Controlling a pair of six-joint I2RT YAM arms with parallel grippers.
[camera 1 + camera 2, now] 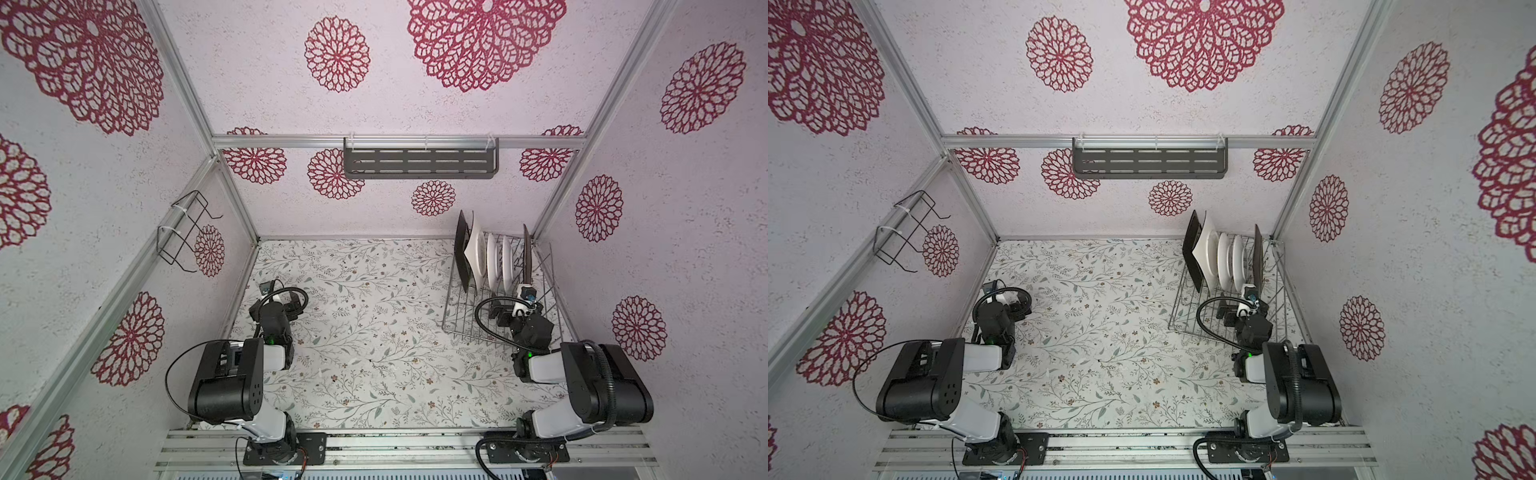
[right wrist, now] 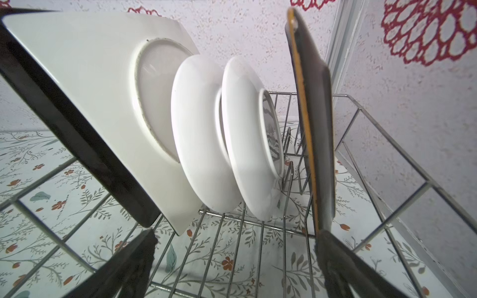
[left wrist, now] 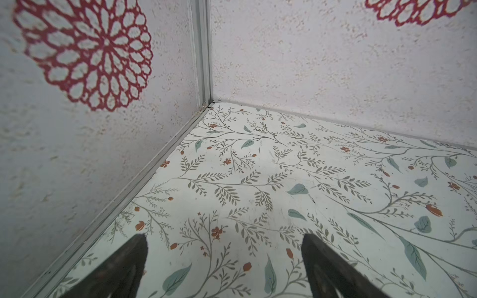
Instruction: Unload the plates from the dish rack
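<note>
The silver wire dish rack (image 1: 459,309) (image 1: 1187,309) stands at the back right of the floral table. Several plates stand upright in it: a black square plate (image 1: 462,255) (image 2: 64,116), a white square plate (image 1: 474,249) (image 2: 103,90), two round white plates (image 1: 493,261) (image 2: 198,129) and a dark plate with an orange edge (image 1: 526,257) (image 2: 317,116). My right gripper (image 1: 505,307) (image 2: 236,240) hovers open over the rack's front grid, just short of the plates, with nothing between its fingers. My left gripper (image 1: 291,301) (image 3: 227,247) is open and empty, low over the table near the left wall.
A dark grey slotted shelf (image 1: 419,163) hangs on the back wall. A small black wire bracket (image 1: 183,232) is fixed to the left wall. The right wall stands close beside the rack's side wires (image 2: 427,182). A metal rail (image 1: 399,446) runs along the table's front.
</note>
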